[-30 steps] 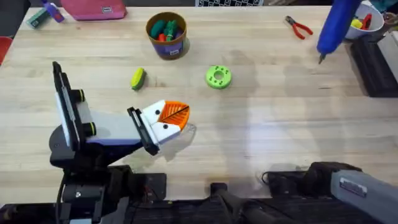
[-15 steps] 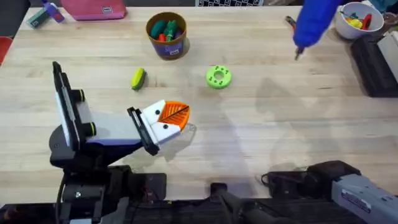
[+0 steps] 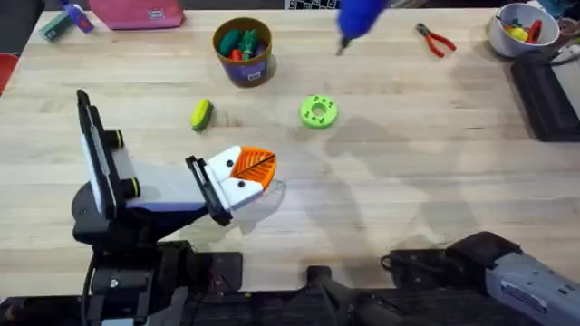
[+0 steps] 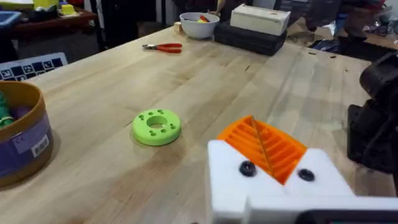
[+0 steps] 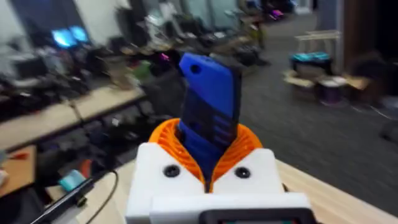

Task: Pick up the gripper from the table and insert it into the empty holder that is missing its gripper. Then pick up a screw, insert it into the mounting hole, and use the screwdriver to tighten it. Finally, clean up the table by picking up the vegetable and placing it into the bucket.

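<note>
- The bucket (image 3: pixel 243 50) stands at the far side of the table (image 3: pixel 408 163) and holds green and red toy pieces.
- A white bowl (image 3: pixel 518 27) at the far right corner holds yellow and red bits.
- My right gripper (image 5: pixel 205 163) has its orange pads clamped on the screwdriver (image 5: pixel 208 115), which is in the air beside the bucket, tip down.
- My left gripper (image 3: pixel 249 172) is closed with nothing in it, low over the table.
- The vegetable (image 3: pixel 201 114) lies on the table between the bucket and my left gripper.

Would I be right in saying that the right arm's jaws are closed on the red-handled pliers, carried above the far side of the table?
Not quite: they are closed on the blue screwdriver, as the right wrist view shows. The pliers lie on the table.
</note>
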Motion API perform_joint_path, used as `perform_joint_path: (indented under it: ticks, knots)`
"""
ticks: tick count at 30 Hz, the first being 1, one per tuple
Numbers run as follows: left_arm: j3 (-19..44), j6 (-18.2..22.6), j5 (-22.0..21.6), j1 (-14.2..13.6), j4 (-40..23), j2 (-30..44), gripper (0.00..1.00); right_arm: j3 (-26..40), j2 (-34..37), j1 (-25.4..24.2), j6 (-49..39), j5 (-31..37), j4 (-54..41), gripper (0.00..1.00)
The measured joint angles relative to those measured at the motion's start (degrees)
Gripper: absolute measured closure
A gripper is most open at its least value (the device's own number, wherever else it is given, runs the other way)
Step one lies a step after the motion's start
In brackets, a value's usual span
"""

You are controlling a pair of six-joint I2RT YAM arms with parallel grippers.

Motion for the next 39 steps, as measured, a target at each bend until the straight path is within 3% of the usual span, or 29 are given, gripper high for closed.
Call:
perform_joint_path:
  ticks: [4, 12, 26, 39]
  knots:
    - [0.0, 0.0, 0.0, 0.0, 0.0, 0.0, 0.994, -5.9, 4.2, 1.5, 3.1, -6.4, 15.5, 0.979]
    - [0.0, 0.0, 0.0, 0.0, 0.0, 0.0, 0.994, -6.6, 14.8, 5.6, 4.5, -22.2, 31.8, 0.979]
    - [0.0, 0.0, 0.0, 0.0, 0.0, 0.0, 0.994, -6.6, 18.8, 19.4, 2.0, -28.3, 35.3, 0.979]
    - [0.0, 0.0, 0.0, 0.0, 0.0, 0.0, 0.994, -6.6, 19.4, 23.0, -6.7, -28.6, 35.7, 0.979]
